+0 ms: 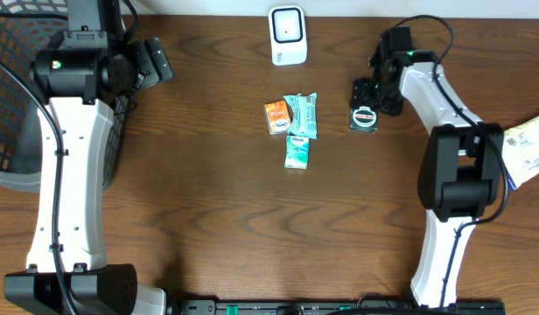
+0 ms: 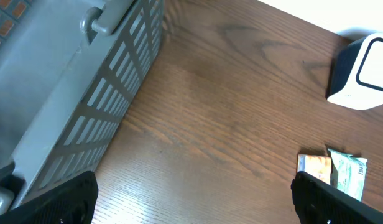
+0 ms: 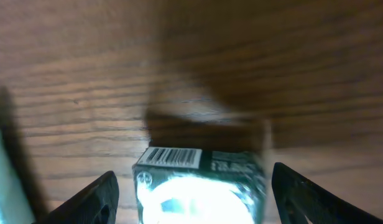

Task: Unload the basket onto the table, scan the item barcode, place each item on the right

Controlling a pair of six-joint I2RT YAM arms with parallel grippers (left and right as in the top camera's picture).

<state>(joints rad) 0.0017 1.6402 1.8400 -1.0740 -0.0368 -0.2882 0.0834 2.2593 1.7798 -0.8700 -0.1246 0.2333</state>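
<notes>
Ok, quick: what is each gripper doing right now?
Left gripper: open, holding nothing.
Right gripper: open, one finger on each side of the black barcoded item, with gaps showing, not gripping it.

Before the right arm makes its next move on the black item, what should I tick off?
1. Black item sits between the fingers of the right gripper: ok.
2. Jaws closed on the item: not ok; a gap shows on each side.
3. Barcode is visible on the item's side: ok.
4. Barcode faces the scanner: cannot tell.
5. Left gripper is open, empty and away from the item, by the basket: ok.
6. Teal packet lies apart from the item: ok.
</notes>
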